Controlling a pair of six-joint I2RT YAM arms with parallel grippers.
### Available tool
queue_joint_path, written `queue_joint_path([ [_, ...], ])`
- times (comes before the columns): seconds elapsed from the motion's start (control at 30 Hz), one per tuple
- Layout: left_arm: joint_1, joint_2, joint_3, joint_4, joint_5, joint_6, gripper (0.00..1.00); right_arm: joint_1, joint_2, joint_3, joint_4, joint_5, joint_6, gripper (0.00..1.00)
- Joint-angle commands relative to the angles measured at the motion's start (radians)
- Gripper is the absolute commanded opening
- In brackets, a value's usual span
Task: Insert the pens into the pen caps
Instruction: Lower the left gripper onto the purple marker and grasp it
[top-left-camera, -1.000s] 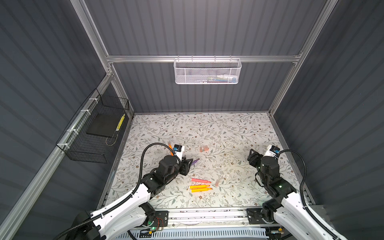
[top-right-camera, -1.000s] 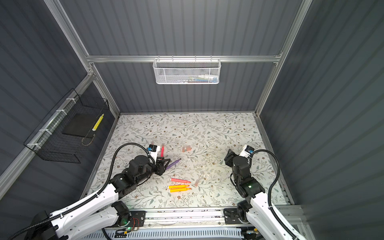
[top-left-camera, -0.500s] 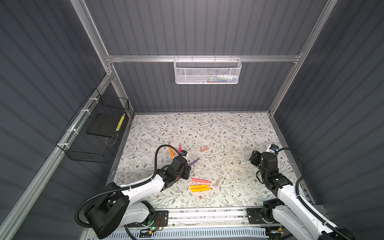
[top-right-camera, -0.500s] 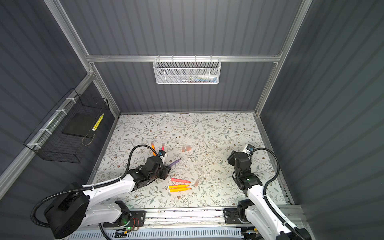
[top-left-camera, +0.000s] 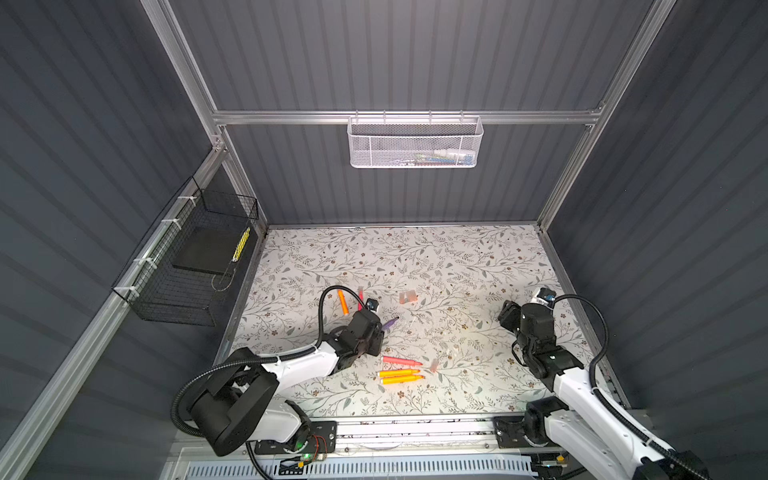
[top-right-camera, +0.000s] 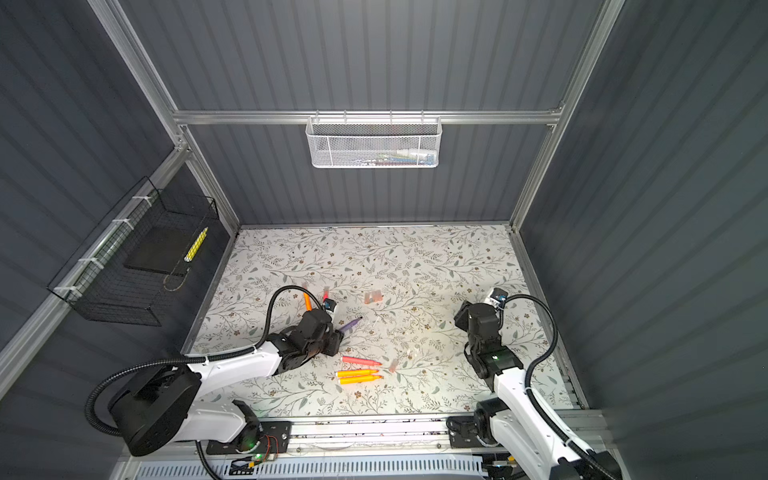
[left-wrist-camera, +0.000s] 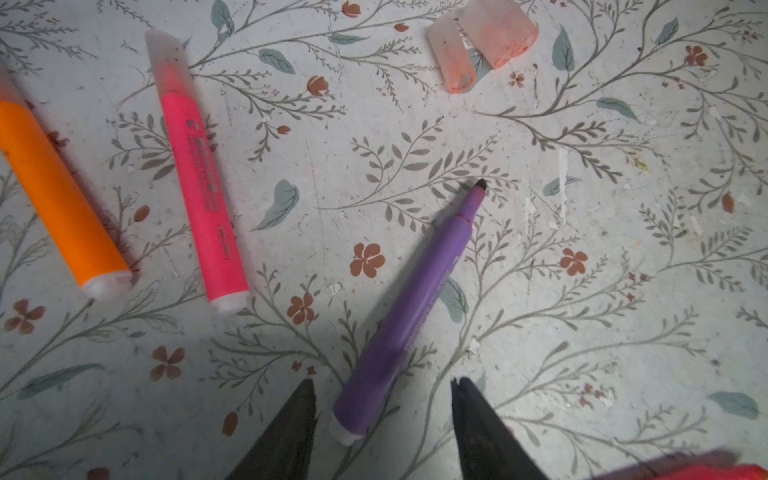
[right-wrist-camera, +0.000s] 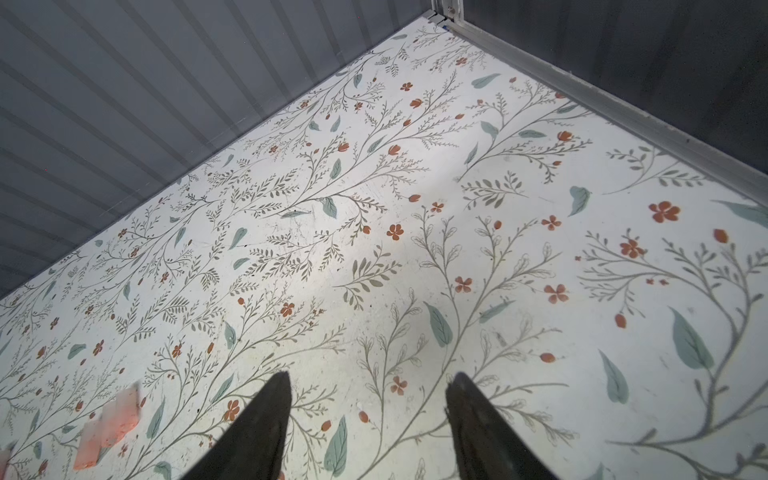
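Left hand (left-wrist-camera: 380, 388) sits low, pointing forward and down, jaws parted; right hand (right-wrist-camera: 368, 380) hangs higher, jaws likewise parted, empty.

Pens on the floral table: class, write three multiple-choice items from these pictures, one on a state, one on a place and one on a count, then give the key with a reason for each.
1. The right hand is: A open and empty; B shut on a pen; C shut with nothing in it.
2. The purple pen's back end lies: A under the right hand; B between the left hand's fingers; C held up in the air.
3. Pens lying side by side near the table's front: A one; B three; C six.

Key: 1 A, its fingers stand apart over bare table. 2 B, the left wrist view shows a finger on each side of it. 3 B, a top view shows one pink pen and two orange pens.
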Motion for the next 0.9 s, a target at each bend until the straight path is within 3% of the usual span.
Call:
queue_joint_path([
  [0.0, -0.006, 0.045, 0.045, 0.012, -0.016, 0.027, 0.55, -0.005, -0.011, -0.009, 0.012, -0.012, -0.018, 0.63],
  [0.3, -0.006, 0.095, 0.064, -0.005, -0.011, 0.022, 0.52, -0.005, 0.001, -0.003, 0.012, -0.013, -0.019, 0.62],
  [0.53, -0.006, 0.120, 0.081, -0.024, 0.000, 0.022, 0.35, -0.005, -0.011, -0.009, 0.014, -0.011, -0.019, 0.62],
  [0.87, -0.007, 0.123, 0.082, -0.024, 0.011, 0.030, 0.26, -0.005, -0.004, -0.005, 0.013, -0.011, -0.018, 0.62],
])
